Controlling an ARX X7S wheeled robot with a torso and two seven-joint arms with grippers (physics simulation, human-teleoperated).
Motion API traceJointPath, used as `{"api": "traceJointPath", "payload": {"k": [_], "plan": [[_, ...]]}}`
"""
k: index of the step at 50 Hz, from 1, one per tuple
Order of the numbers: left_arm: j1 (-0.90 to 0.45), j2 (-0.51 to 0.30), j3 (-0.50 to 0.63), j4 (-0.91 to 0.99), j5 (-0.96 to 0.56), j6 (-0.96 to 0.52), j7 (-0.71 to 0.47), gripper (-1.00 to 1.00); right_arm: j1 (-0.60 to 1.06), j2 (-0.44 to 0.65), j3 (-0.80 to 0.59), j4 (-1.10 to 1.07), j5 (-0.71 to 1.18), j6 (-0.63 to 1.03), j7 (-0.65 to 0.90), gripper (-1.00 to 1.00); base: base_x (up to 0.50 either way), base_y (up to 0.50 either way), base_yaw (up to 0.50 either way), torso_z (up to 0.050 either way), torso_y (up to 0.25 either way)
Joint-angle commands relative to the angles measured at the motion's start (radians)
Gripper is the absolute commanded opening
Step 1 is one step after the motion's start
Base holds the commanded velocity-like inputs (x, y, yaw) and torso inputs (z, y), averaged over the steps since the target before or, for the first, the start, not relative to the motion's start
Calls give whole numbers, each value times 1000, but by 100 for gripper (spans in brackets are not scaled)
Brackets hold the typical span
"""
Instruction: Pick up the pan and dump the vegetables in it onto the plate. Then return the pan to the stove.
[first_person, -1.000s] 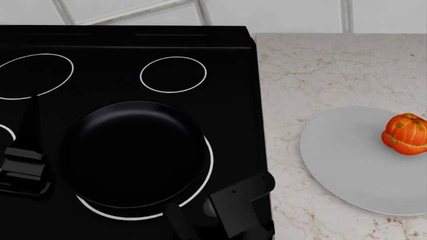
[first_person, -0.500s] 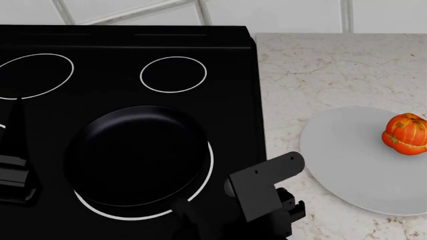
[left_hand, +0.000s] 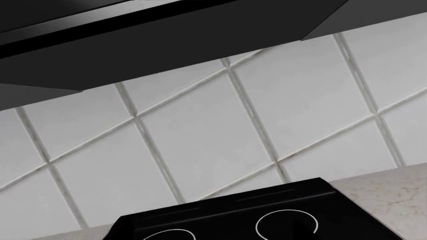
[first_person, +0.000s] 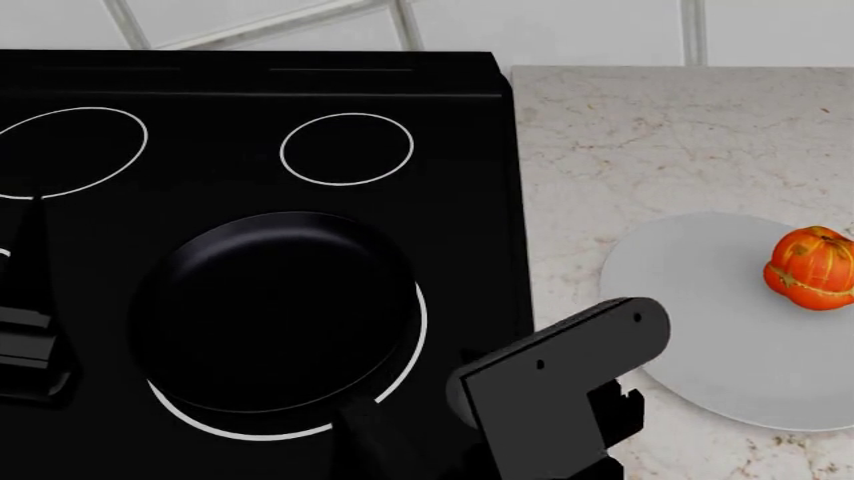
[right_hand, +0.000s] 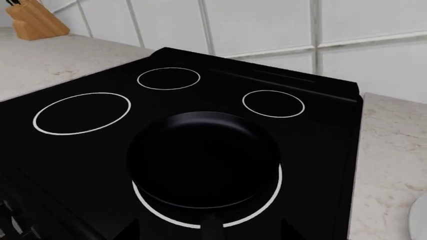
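The pan (first_person: 274, 310) sits flat on the stove (first_person: 441, 160), resting over a white burner ring (first_person: 416, 345) that shows as a crescent around its near and right side, and it holds nothing. Its handle (first_person: 380, 440) runs toward the lower edge of the head view. The right gripper (first_person: 567, 400) is at that handle and apart from the pan's rim, over the seam between the stove and the marble counter (first_person: 641, 140); its fingers are spread to either side of the handle, and nothing appears to be held in it. In the right wrist view the pan (right_hand: 203, 160) lies straight ahead of that gripper, with the handle's root (right_hand: 212, 227) nearest to it and three other burner rings beyond. The plate (first_person: 721, 330) lies on the counter to the right of the right gripper, close by, its near-left edge partly covered by the gripper's body. The vegetable (first_person: 811, 268) rests on the plate's far right part, well away from the gripper and the pan. The left gripper (first_person: 27, 345) hangs over the stove's left edge, clear of the pan; its opening cannot be judged. The left wrist view shows only the tiled wall (left_hand: 200, 140), a dark hood (left_hand: 167, 35), the stove's back edge (left_hand: 267, 205), two burner rings and the marble counter at the right.
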Motion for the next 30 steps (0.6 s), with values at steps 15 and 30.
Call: {"api": "traceJointPath", "payload": {"k": [15,30], "plan": [[8,17,-35,6,-32,23,-4,100,-58,-67,576,-285,763,215,483,100,0,0,0,0,0],[58,-5,-49,11,-2,62,11,100,64,19,610,-285,1174,182,959,100,0,0,0,0,0]]}}
